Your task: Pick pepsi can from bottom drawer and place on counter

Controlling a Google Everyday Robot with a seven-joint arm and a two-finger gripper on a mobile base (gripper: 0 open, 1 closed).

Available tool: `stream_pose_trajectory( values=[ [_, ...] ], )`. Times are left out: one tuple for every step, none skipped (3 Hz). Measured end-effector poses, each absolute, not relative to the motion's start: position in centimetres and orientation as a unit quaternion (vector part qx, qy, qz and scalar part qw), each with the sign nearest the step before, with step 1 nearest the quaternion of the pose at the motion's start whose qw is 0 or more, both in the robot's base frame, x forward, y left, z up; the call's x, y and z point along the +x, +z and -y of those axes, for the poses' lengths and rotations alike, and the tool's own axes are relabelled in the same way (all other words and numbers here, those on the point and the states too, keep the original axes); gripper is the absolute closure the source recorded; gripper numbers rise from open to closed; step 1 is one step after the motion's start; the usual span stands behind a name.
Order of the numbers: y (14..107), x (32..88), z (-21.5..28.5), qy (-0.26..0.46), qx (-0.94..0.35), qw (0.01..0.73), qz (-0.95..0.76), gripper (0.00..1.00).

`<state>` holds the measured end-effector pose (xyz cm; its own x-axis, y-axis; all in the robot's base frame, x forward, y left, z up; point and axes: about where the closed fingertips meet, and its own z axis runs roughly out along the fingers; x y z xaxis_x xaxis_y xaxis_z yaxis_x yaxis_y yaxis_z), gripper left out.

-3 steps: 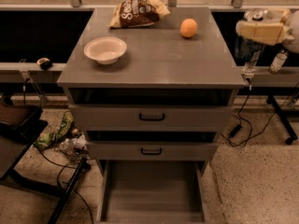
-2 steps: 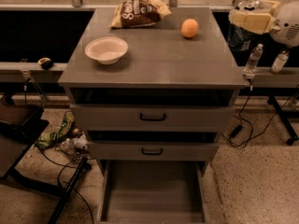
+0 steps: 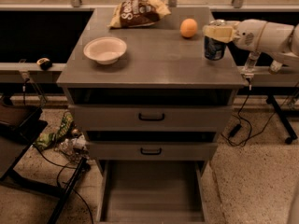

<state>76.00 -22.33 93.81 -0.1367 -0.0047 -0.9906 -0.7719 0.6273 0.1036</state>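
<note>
Camera view shows the gripper (image 3: pixel 218 31) with its 2 fingers pinching the top of the pepsi can (image 3: pixel 214 49), upright at the right rear of the counter (image 3: pixel 159 62) just beside the orange (image 3: pixel 188 27); whether its base touches the surface cannot be told. No lettering on the can's blue-and-white label is readable, and the brown chip bag (image 3: pixel 136 13) shows white script starting with "S". Since 0.7 s ago the gripper has moved left and down from beyond the counter's right edge, while the bottom drawer (image 3: pixel 152 195) stays pulled out.
</note>
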Motion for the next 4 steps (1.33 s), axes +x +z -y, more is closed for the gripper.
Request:
stream_pose_trajectory(
  values=[
    [90.78,77.85,21.62,0.344,-0.28,0.572,-0.69,0.98],
    [90.78,77.85,21.62,0.344,-0.28,0.572,-0.69,0.76],
    [90.78,77.85,21.62,0.344,-0.28,0.572,-0.69,0.53],
    [90.78,77.85,21.61,0.344,-0.28,0.572,-0.69,0.29]
  ],
)
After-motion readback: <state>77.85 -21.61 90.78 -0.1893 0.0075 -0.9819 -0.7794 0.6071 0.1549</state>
